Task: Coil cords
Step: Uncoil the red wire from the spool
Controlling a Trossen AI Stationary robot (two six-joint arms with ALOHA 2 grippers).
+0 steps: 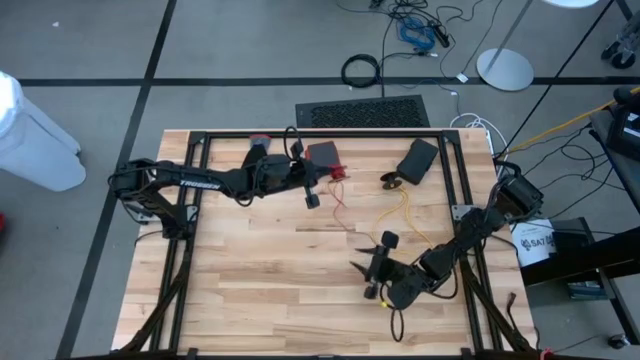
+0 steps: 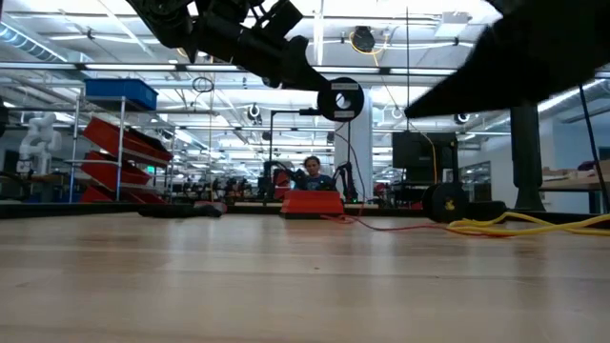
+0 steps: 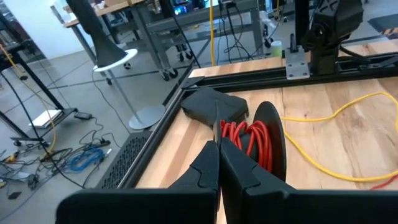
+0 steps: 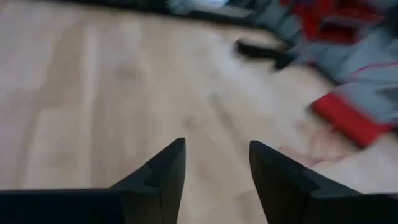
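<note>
Yellow cord (image 1: 402, 215) sprawls loose mid-table in high view, uncoiled, right gripper (image 1: 378, 264) just beside it | low: cord (image 2: 534, 226) lies flat at far right | left wrist: left gripper (image 3: 219, 163) pinched shut near a red coil (image 3: 249, 138), likely winding it | right wrist: fingers (image 4: 163, 168) spread, empty, as in high view.

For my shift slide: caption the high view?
Left gripper shut above thin red cord; right gripper open over bare wooden table.
</note>
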